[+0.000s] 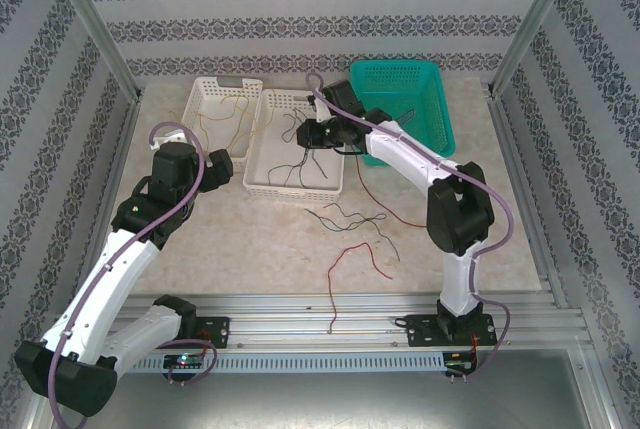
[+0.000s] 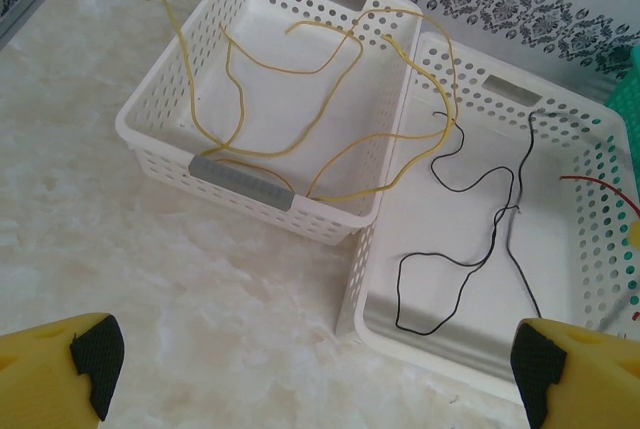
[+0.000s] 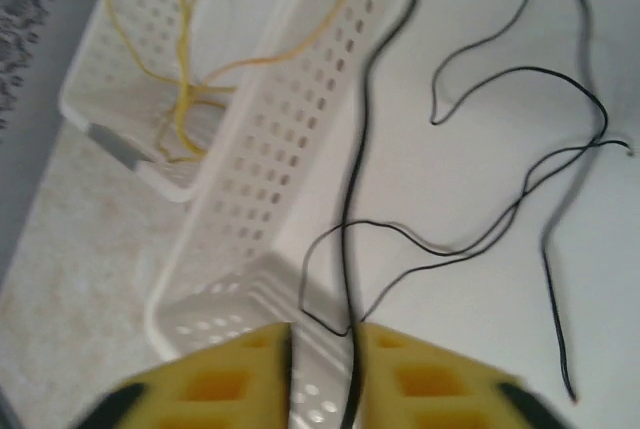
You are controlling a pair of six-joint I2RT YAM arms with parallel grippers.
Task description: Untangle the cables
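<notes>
Two tools are on record. The right tool (image 3: 322, 361) stands over the middle white basket (image 1: 290, 192) with its fingers drawn almost together. A black cable (image 3: 347, 249) runs up into the narrow gap between them and appears pinched there, though the contact itself sits at the picture's edge. From that grip the strand's long axis leads straight away from the tool, close along the basket's perforated wall. It crosses at least one other black strand (image 3: 520, 70) lying looped on the basket floor. The left tool (image 2: 315, 364) hangs above the bench (image 1: 250, 239) just short of the baskets, fingers spread wide and holding nothing. Ahead of it, yellow cables (image 2: 290, 71) lie in the left white basket (image 2: 160, 154), some arching over the shared rim into the middle one. Loose black cables (image 1: 345, 217) and a red cable (image 1: 331, 299) lie on the bench, well apart from both tools. Judgement: the coming move turns on the crossing below the right tool. The right arm is the nearer and has the strand, so a pull along its length, up and away from the loops, looks the likely way to free it. Risk: neighbouring strands may ride up with it.
</notes>
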